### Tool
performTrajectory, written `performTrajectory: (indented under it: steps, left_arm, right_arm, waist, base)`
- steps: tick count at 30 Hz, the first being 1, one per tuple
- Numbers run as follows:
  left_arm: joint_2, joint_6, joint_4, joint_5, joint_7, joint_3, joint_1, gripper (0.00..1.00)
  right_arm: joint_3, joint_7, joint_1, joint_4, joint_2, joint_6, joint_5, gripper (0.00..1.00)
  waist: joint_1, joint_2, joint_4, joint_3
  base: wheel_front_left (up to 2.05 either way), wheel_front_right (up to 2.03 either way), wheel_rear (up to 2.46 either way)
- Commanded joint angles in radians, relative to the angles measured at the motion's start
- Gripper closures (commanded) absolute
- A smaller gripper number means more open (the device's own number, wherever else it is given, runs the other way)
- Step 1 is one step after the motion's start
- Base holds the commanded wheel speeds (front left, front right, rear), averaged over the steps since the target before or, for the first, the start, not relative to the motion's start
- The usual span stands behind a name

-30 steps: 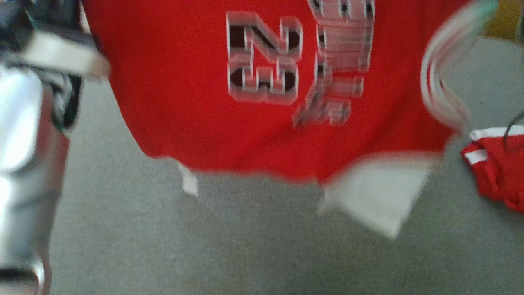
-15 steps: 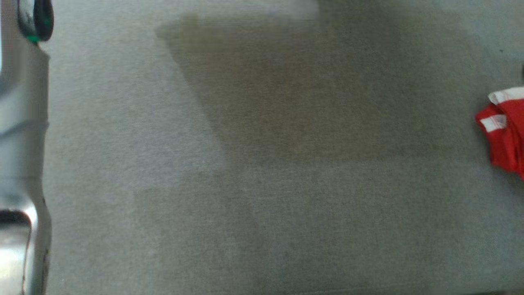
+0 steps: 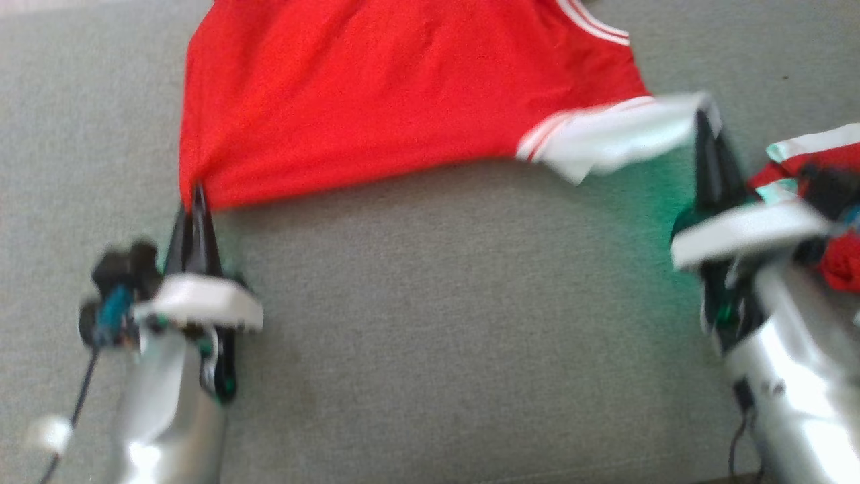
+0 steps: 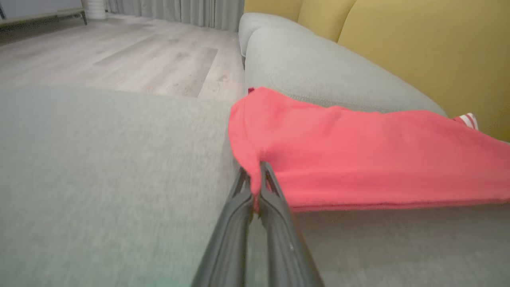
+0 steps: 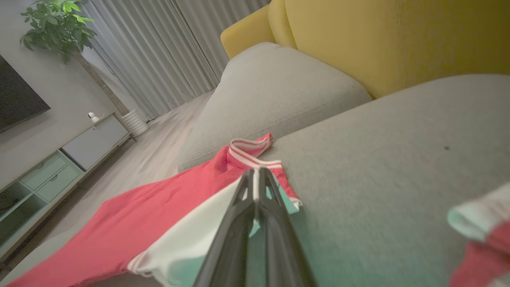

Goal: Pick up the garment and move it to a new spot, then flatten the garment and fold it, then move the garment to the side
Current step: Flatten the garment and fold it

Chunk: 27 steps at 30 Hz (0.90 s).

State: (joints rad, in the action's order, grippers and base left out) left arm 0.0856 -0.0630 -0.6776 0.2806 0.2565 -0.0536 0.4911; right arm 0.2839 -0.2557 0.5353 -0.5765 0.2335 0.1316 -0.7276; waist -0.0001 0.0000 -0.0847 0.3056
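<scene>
Grey sofa seat (image 3: 430,323). Jersey (image 3: 376,101) spread beyond both grippers, near edge stretched left-right between them. Left gripper (image 3: 197,198) pinches red corner; right gripper (image 3: 704,124) pinches white-trimmed corner.

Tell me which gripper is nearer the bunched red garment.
Right. The right gripper, pinching the jersey, is beside the bunched garment; the left gripper pinches the jersey's opposite corner, well away.

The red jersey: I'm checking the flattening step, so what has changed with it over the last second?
The jersey came down from hanging in mid-air, number showing, to lying on the grey cushion, plain side up. The left gripper and right gripper stay shut on its near corners. The other red garment stayed at the right.
</scene>
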Motion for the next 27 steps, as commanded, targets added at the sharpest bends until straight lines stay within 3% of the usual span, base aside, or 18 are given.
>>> performTrajectory:
  steps: [1, 12, 20, 27]
  left_arm:
    - [0.018, 0.0, 0.027, 0.003, 0.005, 0.054, 0.001, 1.0]
    - [-0.032, -0.04, 0.047, -0.033, 0.005, 0.154, -0.284, 1.0]
    - [-0.035, -0.057, 0.069, -0.01, 0.005, 0.114, -0.44, 1.0]
    - [-0.035, -0.055, 0.117, 0.03, 0.005, 0.073, -0.49, 1.0]
  right_arm:
    - [0.016, -0.006, -0.005, 0.045, 0.001, -0.001, -0.014, 1.0]
    - [0.036, -0.006, -0.315, 0.072, 0.005, -0.001, -0.112, 1.0]
    - [0.04, 0.038, -0.489, 0.121, 0.013, -0.001, -0.155, 1.0]
    - [0.006, 0.051, -0.578, 0.201, 0.03, -0.001, -0.15, 1.0]
  waist:
    - [0.0001, 0.0, -0.011, -0.017]
    - [0.0001, 0.0, -0.029, -0.187]
    - [0.0001, 0.0, -0.037, -0.278]
    - [0.0001, 0.0, -0.026, -0.285]
  base:
    - [0.0, 0.0, 0.0]
    - [0.0, 0.0, 0.0]
    - [0.0, 0.0, 0.0]
    - [0.0, 0.0, 0.0]
